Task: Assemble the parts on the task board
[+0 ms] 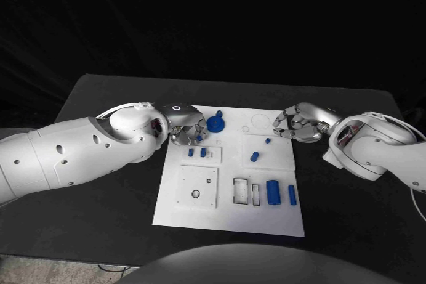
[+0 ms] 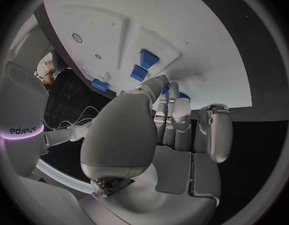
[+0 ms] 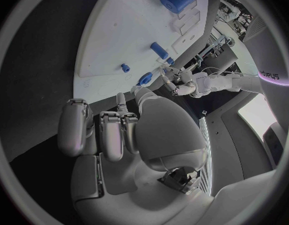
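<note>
The white task board lies at the centre of the head view on the matte black table. The left hand sits over the board's upper left corner, fingers curled down just beside a blue round knobbed part; whether it holds anything cannot be told. The right hand rests at the board's upper right edge, fingers bent, nothing visibly gripped. On the board lie smooth blue plastic pieces: two small blocks centre-left, a short peg and a tiny stud right of centre, one thick cylinder and one slim bar lower right. Two rectangular slots sit beside the cylinder.
</note>
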`<control>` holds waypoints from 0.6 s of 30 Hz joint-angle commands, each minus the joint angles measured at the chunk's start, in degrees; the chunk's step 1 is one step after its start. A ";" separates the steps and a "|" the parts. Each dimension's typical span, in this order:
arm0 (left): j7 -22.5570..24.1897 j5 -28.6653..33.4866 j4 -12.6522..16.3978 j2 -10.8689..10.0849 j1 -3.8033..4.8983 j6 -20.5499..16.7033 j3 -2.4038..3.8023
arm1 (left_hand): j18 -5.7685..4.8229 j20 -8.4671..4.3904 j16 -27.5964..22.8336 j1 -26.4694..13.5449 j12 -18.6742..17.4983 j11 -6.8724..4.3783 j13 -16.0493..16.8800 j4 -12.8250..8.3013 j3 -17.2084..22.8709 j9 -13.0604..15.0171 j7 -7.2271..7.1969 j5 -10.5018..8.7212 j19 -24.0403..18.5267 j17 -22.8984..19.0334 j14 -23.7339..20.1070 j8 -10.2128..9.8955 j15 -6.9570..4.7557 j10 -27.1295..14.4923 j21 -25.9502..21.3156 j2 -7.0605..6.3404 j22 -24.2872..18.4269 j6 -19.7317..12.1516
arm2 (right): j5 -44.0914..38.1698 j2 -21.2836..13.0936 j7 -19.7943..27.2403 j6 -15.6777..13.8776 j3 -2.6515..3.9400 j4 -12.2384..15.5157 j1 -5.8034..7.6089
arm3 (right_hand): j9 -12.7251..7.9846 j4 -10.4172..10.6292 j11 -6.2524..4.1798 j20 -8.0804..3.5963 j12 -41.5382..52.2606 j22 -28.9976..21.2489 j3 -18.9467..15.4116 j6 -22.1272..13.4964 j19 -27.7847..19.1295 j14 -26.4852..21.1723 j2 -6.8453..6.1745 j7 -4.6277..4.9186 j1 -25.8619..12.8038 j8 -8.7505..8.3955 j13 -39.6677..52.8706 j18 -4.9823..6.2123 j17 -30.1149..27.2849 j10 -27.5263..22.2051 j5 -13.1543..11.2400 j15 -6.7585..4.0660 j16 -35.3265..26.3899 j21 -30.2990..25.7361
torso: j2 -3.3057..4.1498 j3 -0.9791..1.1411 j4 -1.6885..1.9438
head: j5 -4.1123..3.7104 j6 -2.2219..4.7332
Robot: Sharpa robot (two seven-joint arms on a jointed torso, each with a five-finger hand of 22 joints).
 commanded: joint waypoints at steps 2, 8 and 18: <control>-0.30 -0.17 -0.25 0.23 -0.19 0.92 -0.07 | -0.30 -0.31 -0.27 -0.76 0.23 0.01 0.20 -0.39 0.06 -0.29 -0.07 0.20 1.65 -0.09 -0.31 -0.60 0.09 0.29 -0.33 0.00 13.13 -0.60 | 0.00 0.01 0.14 0.35 0.01 0.02 -0.05 | -0.09 0.08 0.36 -0.04 0.22 9.87 0.25 0.50 -0.06 4.94 -0.01 -0.04 0.45 -0.03 15.09 0.43 10.92 5.91 0.17 0.22 0.02 -0.07 | 0.00 0.01 -0.01 | 0.00 0.00; -0.41 -0.17 -0.38 0.47 -0.22 0.75 -0.07 | -0.30 -0.31 -0.27 -0.80 0.20 0.01 0.33 -0.45 0.15 -0.45 -0.08 0.12 1.66 -0.08 -0.30 -0.89 0.09 0.22 -0.32 0.03 13.13 -0.95 | 0.17 0.01 0.06 0.57 0.01 0.03 -0.06 | -0.09 0.07 0.36 -0.05 0.22 9.82 0.27 0.51 -0.12 4.91 0.00 -0.04 0.46 -0.02 15.09 0.46 10.82 5.91 0.19 0.22 -0.05 -0.23 | 0.01 0.02 -0.01 | -0.01 0.00; -0.48 -0.16 -0.62 0.54 -0.24 0.44 -0.08 | -0.28 -0.37 -0.42 -1.14 0.04 -0.08 0.85 -0.62 0.40 -1.21 -0.33 -0.34 1.58 -0.33 -0.38 -2.21 0.00 -0.03 -0.41 -0.05 13.10 -2.87 | 0.36 0.01 0.05 0.65 0.01 0.06 -0.06 | -0.09 0.06 0.37 -0.05 0.22 9.79 0.30 0.53 -0.17 4.90 0.01 -0.04 0.47 -0.02 15.09 0.49 10.75 5.91 0.22 0.22 -0.10 -0.36 | 0.00 0.02 -0.03 | -0.01 0.00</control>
